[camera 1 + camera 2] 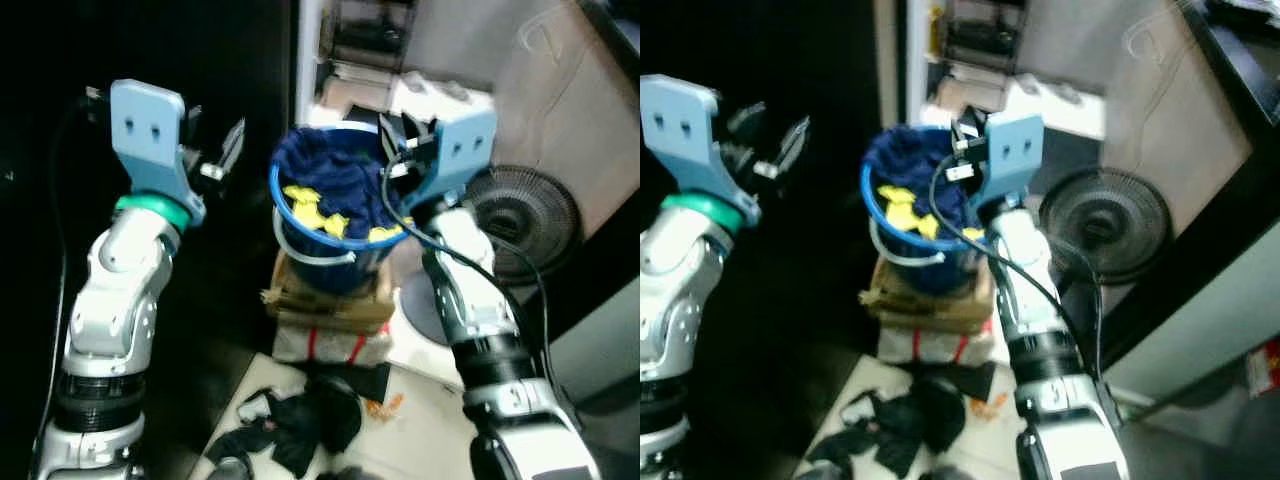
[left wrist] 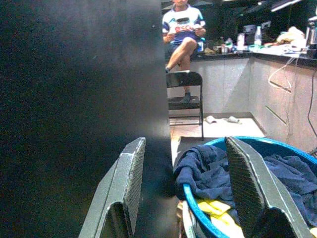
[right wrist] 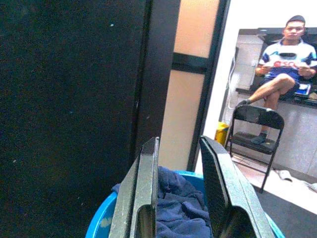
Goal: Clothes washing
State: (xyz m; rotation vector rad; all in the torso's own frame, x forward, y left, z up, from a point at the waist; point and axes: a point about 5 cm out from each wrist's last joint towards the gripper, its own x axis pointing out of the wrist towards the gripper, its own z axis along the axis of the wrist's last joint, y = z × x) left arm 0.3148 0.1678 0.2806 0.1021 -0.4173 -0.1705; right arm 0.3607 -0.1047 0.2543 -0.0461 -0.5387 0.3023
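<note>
- A blue bucket [image 1: 335, 262] stands at the middle of the head views, on a stack of cardboard [image 1: 325, 300] and a folded bundle on the floor.
- The bucket holds dark navy clothes [image 1: 335, 170] heaped to the rim, with a yellow garment [image 1: 315, 212] lying among them toward 6 o'clock.
- The left claw [image 1: 212, 150] is raised at 9 o'clock of the bucket, near its rim but apart from it; its two black fingers [image 2: 126, 188] are spread wide with nothing between them.
- The right claw [image 1: 403, 140] is raised at the bucket's 3 o'clock rim, just over the edge of the clothes; its fingers [image 3: 144, 193] stand parted by a narrow gap and grip nothing.
- More dark clothing [image 1: 300, 420] lies on the pale floor at 6 o'clock of the bucket.
- A black floor fan [image 1: 525, 215] stands at 3 o'clock, beyond the right arm.
- In the wrist views a person [image 3: 285, 64] sits on a table at the far wall, feet on a black folding chair [image 3: 252, 131].
- A dark wall panel [image 2: 79, 99] stands at 9 o'clock, beside the left claw.
</note>
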